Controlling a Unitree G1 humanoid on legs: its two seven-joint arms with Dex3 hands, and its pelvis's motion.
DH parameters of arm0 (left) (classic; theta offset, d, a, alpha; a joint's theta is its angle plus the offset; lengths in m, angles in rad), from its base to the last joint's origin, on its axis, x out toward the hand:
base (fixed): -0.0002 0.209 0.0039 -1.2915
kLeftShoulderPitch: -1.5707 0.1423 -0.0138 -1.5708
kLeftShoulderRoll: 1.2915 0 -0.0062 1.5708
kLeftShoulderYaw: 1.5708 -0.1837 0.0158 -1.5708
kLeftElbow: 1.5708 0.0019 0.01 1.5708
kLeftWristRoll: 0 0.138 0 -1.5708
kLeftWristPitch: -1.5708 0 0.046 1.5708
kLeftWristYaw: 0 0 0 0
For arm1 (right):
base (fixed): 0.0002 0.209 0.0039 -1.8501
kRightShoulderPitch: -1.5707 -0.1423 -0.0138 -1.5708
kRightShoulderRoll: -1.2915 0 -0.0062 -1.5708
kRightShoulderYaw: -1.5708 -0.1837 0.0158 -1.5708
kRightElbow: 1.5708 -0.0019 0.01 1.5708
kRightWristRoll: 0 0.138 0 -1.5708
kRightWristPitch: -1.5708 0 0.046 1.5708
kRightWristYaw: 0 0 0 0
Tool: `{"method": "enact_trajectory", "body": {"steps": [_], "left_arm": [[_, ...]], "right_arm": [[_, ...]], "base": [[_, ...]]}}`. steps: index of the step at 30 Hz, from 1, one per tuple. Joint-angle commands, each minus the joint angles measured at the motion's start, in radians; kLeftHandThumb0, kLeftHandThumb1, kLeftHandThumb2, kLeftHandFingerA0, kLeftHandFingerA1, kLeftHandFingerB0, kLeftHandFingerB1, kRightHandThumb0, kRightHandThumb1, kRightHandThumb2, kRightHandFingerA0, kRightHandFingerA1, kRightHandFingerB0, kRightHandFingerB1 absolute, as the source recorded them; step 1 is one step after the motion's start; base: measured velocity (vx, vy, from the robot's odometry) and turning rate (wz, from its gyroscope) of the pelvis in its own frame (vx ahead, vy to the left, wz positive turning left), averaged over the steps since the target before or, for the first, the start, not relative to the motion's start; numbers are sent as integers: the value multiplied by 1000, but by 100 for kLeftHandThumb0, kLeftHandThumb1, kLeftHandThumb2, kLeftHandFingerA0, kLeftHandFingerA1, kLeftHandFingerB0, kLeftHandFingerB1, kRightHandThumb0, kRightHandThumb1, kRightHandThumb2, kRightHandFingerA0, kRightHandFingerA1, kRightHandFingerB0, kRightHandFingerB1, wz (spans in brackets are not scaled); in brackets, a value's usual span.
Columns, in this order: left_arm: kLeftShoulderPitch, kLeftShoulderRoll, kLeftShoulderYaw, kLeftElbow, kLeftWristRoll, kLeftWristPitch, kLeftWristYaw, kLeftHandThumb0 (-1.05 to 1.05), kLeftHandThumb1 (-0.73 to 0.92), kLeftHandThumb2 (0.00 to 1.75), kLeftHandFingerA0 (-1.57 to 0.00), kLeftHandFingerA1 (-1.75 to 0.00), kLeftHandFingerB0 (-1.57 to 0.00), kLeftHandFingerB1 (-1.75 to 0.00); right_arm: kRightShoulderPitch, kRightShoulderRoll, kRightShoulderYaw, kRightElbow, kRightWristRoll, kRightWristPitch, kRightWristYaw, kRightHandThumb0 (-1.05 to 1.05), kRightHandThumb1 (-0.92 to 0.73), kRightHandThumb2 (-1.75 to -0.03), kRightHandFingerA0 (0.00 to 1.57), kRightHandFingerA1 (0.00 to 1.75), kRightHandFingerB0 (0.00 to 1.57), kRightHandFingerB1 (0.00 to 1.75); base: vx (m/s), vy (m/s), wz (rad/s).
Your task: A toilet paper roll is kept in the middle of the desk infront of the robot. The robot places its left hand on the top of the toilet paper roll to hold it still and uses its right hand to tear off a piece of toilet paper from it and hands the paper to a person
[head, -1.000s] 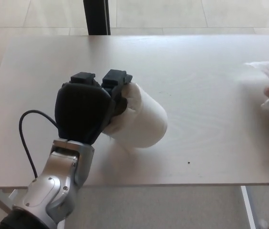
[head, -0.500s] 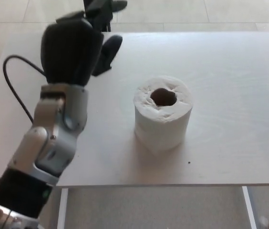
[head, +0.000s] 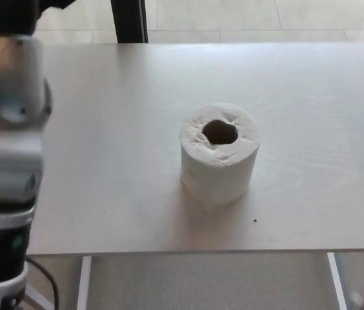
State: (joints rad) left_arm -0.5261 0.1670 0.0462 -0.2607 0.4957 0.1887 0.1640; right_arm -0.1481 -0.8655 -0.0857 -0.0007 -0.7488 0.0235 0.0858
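Now toilet paper roll (head: 219, 154) upright on desk (head: 311, 84), untouched; fingers unseen.

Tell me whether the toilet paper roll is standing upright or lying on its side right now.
Upright. The toilet paper roll stands on its flat end on the desk, with the dark core hole facing up toward the camera.
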Motion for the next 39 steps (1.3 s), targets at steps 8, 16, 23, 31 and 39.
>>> {"method": "enact_trajectory", "body": {"steps": [8,16,23,31,39], "left_arm": [[997,111,980,540,-586,-102,-293,-41,58,87,-56,-77,-32,-50],[901,225,1060,925,-626,-93,-173,-33,64,60,-66,-134,-68,-89],[777,152,1045,743,-664,66,-163,-39,73,61,-50,-69,-52,-70],[896,83,774,801,-430,62,-232,-43,76,62,-41,-57,-47,-54],[896,160,725,1021,-432,9,-339,-47,76,62,-53,-59,-51,-51]], "right_arm": [[482,53,-900,550,480,-119,-146,-78,-65,-75,0,8,3,50],[370,68,-1050,721,663,-40,-118,-71,-68,-71,0,26,10,58],[146,96,-1204,779,830,179,-131,-55,-60,-85,8,63,8,61],[169,154,-1199,979,866,138,-31,-40,-67,-68,21,77,11,68],[243,140,-1096,1073,779,100,95,-56,-56,-86,21,70,11,59]], "base": [[0,0,0],[0,0,0],[0,0,0],[0,0,0],[0,0,0]]}}
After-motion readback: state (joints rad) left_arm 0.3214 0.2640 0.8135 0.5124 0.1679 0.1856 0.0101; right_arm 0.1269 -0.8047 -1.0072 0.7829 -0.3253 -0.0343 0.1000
